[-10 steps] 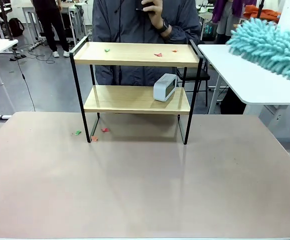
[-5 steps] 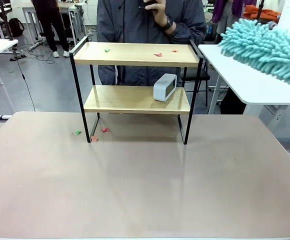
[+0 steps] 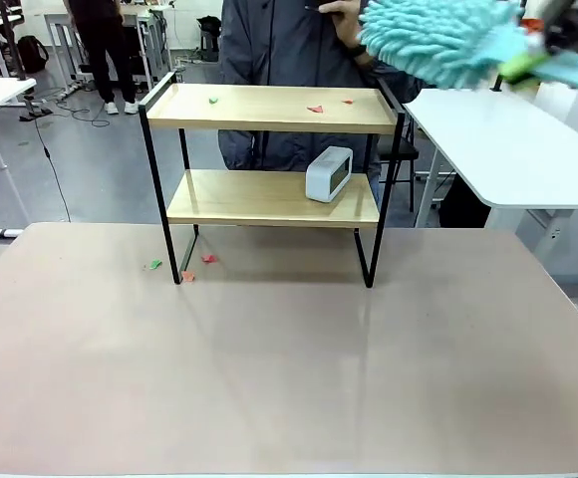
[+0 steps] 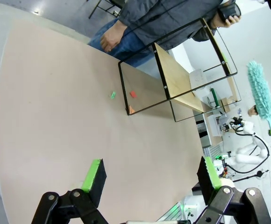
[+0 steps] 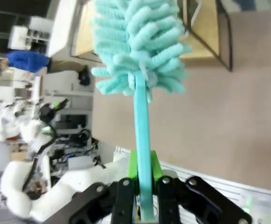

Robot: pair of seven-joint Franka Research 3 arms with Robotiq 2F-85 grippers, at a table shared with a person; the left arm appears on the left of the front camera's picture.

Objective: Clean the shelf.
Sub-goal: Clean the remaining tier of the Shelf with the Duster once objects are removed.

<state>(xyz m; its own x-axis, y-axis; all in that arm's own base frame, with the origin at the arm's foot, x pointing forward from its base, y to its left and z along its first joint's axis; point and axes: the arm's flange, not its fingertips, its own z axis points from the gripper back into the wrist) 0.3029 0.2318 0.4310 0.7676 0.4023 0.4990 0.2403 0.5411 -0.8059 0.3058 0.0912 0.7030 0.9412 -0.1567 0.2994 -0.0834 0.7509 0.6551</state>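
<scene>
the shelf (image 3: 269, 121) stands on the tabletop's (image 3: 289, 378) far half, scraps (image 3: 315, 109) on top. right fingers (image 5: 132, 164) clench the duster (image 3: 431, 40); left fingers (image 4: 94, 175) hang released. a low sweep could topple the clock (image 3: 328, 173).

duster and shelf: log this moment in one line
right gripper: shut on duster | duster: raised by shelf top-right corner | top board: coloured scraps | lower board: white clock | left gripper: open

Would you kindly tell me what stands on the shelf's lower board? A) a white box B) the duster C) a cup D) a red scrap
A: the white box stands on the lower board of the shelf, toward its right end.
</scene>
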